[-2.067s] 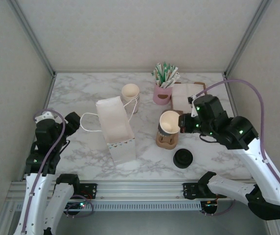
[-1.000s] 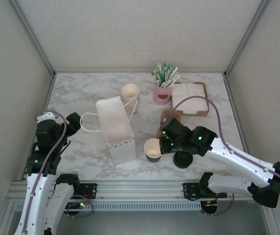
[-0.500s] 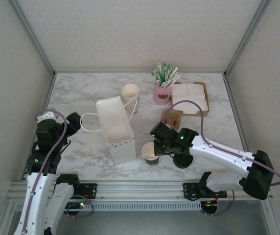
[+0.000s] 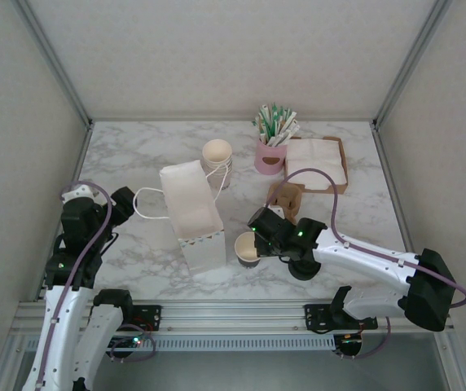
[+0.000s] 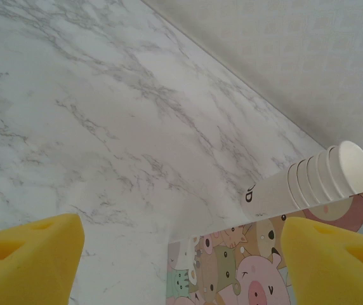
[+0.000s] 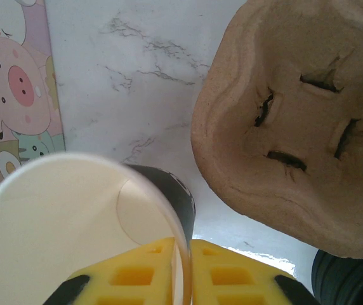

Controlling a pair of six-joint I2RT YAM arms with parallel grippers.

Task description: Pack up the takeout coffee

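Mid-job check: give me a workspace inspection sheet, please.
Surface: marble table, no spills seen.
Job's things: lidless paper cup beside paper bag; black lid lying apart by the right arm.
Clutter: pulp cup carrier, cup stack, pink stick holder, napkins.
Grippers: right gripper pinches the cup's rim; left gripper open, empty.
Cables: purple cable loops off right arm; no snag seen.
Surroundings: plain walls, nothing seen.

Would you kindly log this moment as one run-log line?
right end effector: pinching lidless cup rim | lidless cup: beside paper bag | left end effector: open, empty
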